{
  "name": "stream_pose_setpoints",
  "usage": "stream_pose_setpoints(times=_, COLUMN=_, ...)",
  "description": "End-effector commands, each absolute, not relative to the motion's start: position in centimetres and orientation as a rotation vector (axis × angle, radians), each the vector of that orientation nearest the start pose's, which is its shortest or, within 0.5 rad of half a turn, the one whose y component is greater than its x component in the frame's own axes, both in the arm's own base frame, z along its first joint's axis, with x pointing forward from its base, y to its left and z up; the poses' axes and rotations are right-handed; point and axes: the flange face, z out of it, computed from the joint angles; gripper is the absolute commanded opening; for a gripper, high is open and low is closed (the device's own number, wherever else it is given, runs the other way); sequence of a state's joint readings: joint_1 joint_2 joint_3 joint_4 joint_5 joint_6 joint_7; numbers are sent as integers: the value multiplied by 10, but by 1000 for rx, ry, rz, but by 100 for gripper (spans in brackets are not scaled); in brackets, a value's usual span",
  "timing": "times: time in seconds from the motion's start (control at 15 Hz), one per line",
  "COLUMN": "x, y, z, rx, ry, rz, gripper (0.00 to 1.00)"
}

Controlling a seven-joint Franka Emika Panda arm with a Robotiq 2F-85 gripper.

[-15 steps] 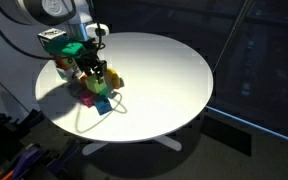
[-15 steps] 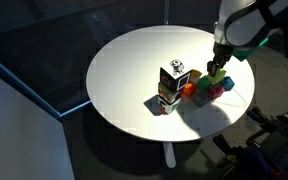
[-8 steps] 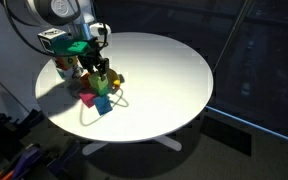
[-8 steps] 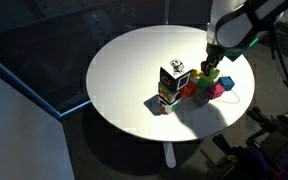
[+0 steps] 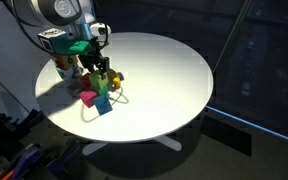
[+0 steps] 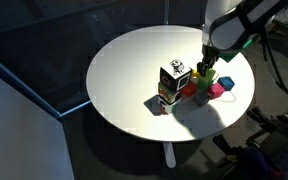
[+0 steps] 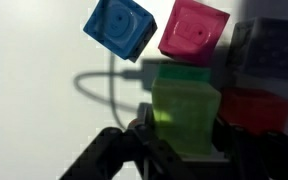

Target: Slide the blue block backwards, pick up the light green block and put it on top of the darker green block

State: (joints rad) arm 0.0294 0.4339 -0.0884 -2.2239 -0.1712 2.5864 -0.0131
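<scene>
In the wrist view my gripper (image 7: 184, 130) is shut on the light green block (image 7: 187, 115), one finger on each side. Directly beneath it shows an edge of the darker green block (image 7: 174, 72); whether the two touch I cannot tell. The blue block (image 7: 119, 28) lies tilted on the white table beyond them. In both exterior views the gripper (image 5: 100, 72) (image 6: 206, 72) hangs over the cluster of blocks with the blue block (image 5: 104, 105) at the cluster's edge.
A magenta block (image 7: 194, 30) sits beside the blue one, with a red block (image 7: 254, 108) and a dark block (image 7: 269, 45) close by. A black-and-white patterned stack (image 6: 171, 80) stands next to the cluster. The shadow of a thin wire (image 7: 99, 85) loops on the round white table (image 5: 174, 60).
The gripper, still shut on the light green block, has shifted a little sideways over the cluster of blocks. The blocks on the table have not moved.
</scene>
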Motion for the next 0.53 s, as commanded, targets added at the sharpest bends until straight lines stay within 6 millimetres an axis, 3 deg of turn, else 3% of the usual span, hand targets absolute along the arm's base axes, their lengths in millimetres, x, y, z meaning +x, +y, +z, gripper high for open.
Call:
stream_pose_setpoints(times=0.0, x=544, y=-28, z=173, rx=-3280, ry=-188, rz=158, gripper=27)
stream_pose_setpoints(times=0.4, x=542, y=-31, z=172, rx=-3290, ry=-180, rz=176, gripper=27)
stream_pose_setpoints(times=0.47, x=542, y=-32, z=171, rx=-3291, ry=-175, rz=183, gripper=77)
